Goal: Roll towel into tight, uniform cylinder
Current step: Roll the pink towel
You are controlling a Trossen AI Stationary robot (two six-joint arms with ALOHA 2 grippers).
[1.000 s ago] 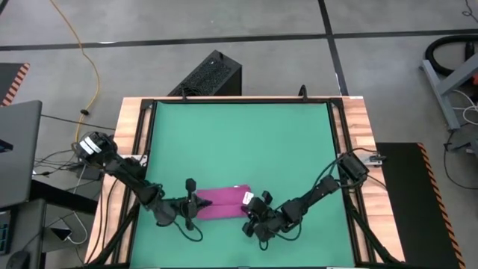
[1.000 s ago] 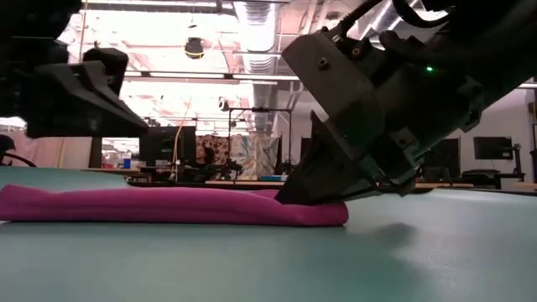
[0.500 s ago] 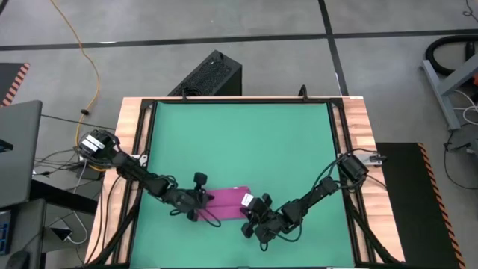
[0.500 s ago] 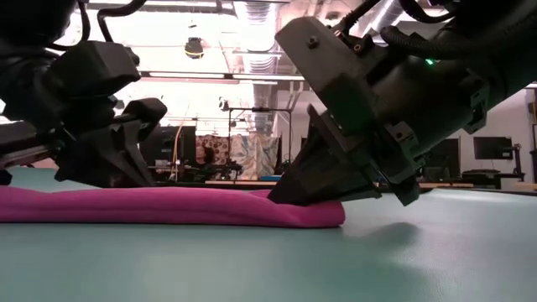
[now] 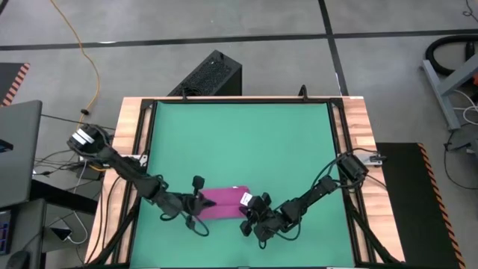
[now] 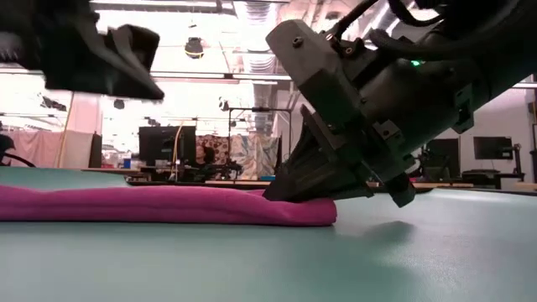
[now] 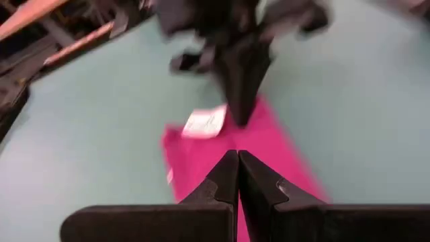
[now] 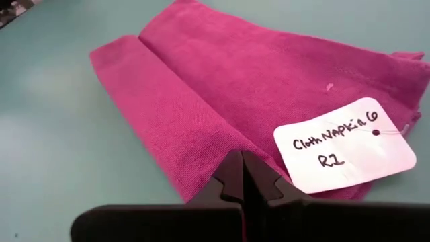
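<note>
so far the towel point(image 8: 222, 87) under my right gripper point(image 8: 242, 176), closed and empty, shows one rolled edge; most remains flat.

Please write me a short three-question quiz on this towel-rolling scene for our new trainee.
1. True or false: the towel lies on the green mat.
2. What is written on the white tag? A) Cloth Napkin R2 B) Dish Rag L1 C) nothing
3. Fill in: the right gripper has its shut tips pressed on the towel's ____ end, as the high view shows it.

The left gripper is shut too, above the other end.

Key: 1 true; 2 A; 3 right.
</note>
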